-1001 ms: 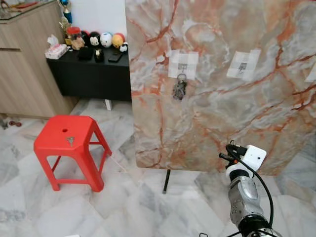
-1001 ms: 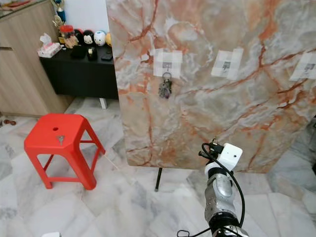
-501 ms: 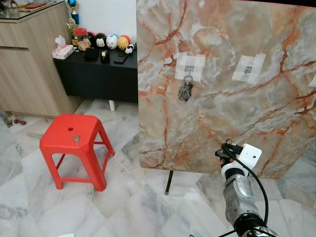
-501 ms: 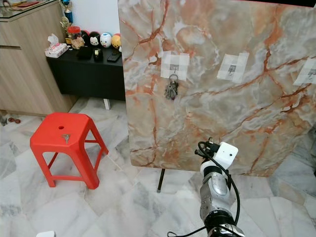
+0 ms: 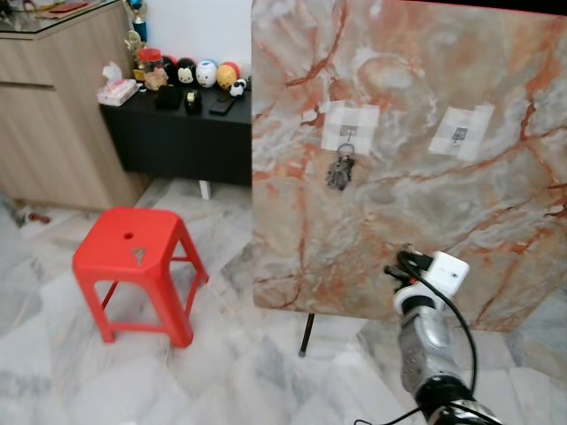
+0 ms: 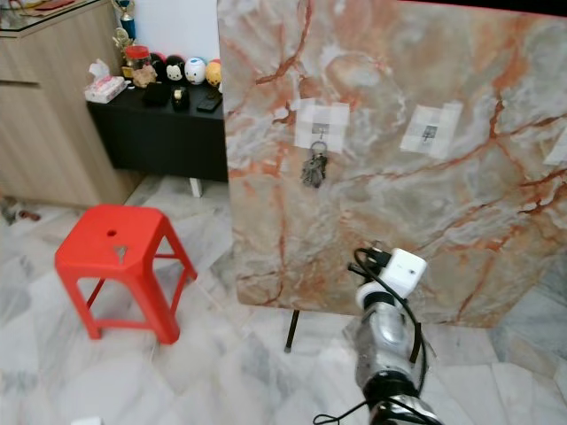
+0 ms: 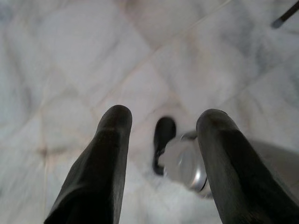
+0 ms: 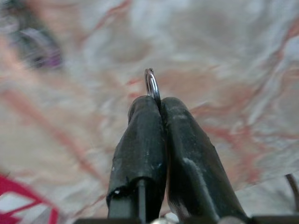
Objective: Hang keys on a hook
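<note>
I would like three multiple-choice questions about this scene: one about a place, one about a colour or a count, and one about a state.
1. Where is the bunch of keys?
A. On the hook on the marble board
B. On the black table
C. On the floor

2. What colour is the stool?
A. Blue
B. Red
C. White

3. What is the state of the right end effector?
A. Open and empty
B. Shut on a key ring
C. Shut on a tissue box

Answers:
1 A: the bunch dangles from the left taped hook on the marble board.
2 B: its seat and legs are plain red.
3 B: the right wrist view shows a metal key ring pinched between its fingertips.
</note>
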### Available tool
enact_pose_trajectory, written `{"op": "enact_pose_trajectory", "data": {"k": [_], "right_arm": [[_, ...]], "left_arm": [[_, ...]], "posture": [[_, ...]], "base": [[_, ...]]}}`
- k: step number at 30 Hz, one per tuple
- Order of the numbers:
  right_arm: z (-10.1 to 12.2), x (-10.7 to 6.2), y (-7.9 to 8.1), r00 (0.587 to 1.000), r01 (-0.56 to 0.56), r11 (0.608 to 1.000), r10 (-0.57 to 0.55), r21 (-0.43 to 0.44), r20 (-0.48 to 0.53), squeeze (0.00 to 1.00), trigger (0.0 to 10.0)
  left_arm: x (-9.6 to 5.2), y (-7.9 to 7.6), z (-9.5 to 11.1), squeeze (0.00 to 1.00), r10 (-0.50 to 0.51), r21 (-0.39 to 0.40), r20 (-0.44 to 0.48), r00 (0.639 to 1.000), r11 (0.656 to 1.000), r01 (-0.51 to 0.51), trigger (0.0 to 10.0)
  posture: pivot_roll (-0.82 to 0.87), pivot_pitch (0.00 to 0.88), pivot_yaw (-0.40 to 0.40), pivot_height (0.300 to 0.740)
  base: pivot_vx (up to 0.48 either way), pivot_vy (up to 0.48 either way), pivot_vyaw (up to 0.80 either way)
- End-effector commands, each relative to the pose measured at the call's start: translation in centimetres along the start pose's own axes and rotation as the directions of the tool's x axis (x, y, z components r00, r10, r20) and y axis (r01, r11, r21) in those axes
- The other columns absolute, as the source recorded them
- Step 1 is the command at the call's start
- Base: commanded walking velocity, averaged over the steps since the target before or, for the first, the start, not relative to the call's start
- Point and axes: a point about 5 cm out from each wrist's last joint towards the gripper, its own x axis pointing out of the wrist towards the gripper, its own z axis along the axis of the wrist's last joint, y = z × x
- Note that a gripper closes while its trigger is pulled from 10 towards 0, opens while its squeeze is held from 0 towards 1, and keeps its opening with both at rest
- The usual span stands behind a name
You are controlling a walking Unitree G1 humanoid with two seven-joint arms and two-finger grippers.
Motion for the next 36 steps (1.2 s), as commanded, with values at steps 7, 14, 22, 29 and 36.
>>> {"op": "enact_pose_trajectory", "data": {"k": [7,14,22,29,36], "right_arm": [[0.4,0.1,-0.9,0.999,0.044,0.999,-0.044,-0.001,0.011,0.0,10.0],[0.4,0.1,-0.9,0.998,0.054,0.999,-0.054,0.005,0.013,0.0,10.0],[0.5,0.1,-1.1,0.997,0.072,0.997,-0.072,0.005,0.019,0.0,10.0],[1.4,0.5,-1.1,0.993,0.106,0.994,-0.104,-0.023,0.063,0.0,10.0],[4.5,1.6,-1.4,0.969,0.184,0.977,-0.163,-0.105,0.183,0.0,10.0]], "left_arm": [[0.1,-0.7,-0.1,0.0,-0.015,0.004,0.001,1.0,1.0,0.015,10.0],[0.0,-0.6,-0.1,0.0,-0.014,0.007,-0.001,1.0,1.0,0.014,10.0],[0.1,-0.7,0.0,0.0,-0.008,0.012,-0.005,1.0,1.0,0.008,10.0],[0.1,-0.6,0.1,0.0,-0.009,0.016,-0.001,1.0,1.0,0.009,10.0],[0.0,-0.3,0.1,0.0,-0.007,0.016,0.007,1.0,1.0,0.007,10.0]], "posture": [[0.2,0.0,-0.073,0.74],[0.2,0.0,-0.072,0.74],[0.2,0.0,-0.071,0.74],[0.2,0.0,-0.07,0.74],[0.2,0.0,-0.069,0.74]], "base": [[0.294,0.0,0.0],[0.292,0.0,0.0],[0.0,0.0,0.0],[0.0,0.0,0.0],[0.0,0.0,0.0]]}}
